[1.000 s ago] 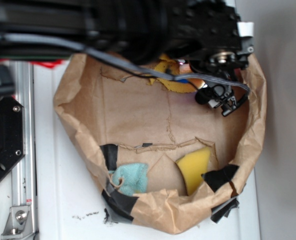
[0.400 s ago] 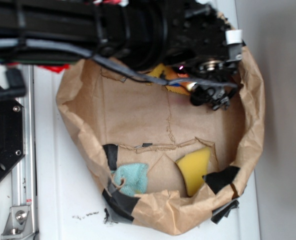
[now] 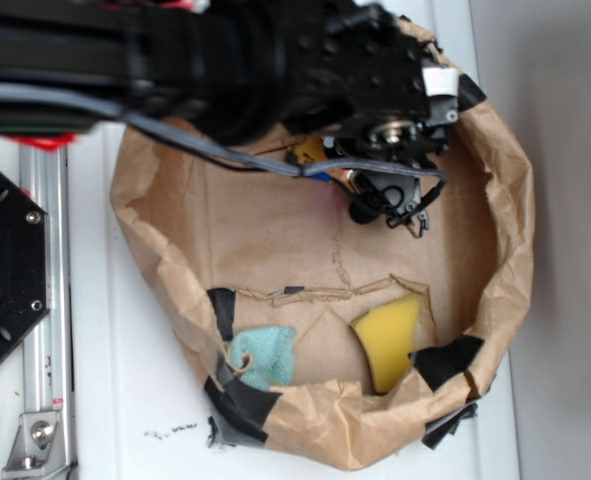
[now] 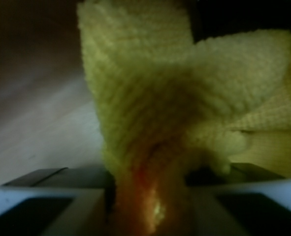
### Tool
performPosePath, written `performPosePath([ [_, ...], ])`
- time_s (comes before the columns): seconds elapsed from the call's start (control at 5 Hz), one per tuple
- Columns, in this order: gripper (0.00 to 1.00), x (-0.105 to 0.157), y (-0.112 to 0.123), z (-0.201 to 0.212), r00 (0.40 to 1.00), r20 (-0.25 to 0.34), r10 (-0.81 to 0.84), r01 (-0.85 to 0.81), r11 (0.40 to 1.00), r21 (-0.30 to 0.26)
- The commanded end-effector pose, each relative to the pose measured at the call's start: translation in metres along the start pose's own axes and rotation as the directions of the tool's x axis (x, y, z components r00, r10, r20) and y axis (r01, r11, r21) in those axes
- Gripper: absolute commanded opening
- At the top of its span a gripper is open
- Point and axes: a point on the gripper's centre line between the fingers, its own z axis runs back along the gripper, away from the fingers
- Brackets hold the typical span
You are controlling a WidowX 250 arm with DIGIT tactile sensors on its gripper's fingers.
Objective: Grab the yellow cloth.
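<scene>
While arm covers bag's top, cloth [image 4: 150,123] sits pinched btwn gripper [image 4: 147,201] jaws, bunched, fanning out ahead of tips. Ext. view: only a yellow scrap shows under gripper [image 3: 400,215], inside paper bag [image 3: 505,250].

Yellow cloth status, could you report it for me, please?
Gripper shut on the yellow cloth, fabric pinched between the fingers. Arm hides most of the cloth from the exterior view. Nothing in the way.

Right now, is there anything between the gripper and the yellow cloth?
Nothing visible. In the wrist view the yellow cloth is already bunched between the fingers of the gripper. The yellow sponge and teal cloth lie apart, at the bag's other end.
</scene>
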Motion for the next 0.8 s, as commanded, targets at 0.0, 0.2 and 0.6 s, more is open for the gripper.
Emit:
performPosePath([
  [0.0, 0.00, -0.041, -0.027, 0.096, 0.921, 0.001, -0.389, 0.383, 0.907, -0.175],
  [0.2, 0.00, -0.051, -0.017, 0.126, 0.807, -0.062, -0.587, 0.547, 0.784, -0.292],
  [0.6, 0.00, -0.023, 0.031, 0.153, 0.825, 0.020, -0.565, 0.543, 0.781, -0.309],
])
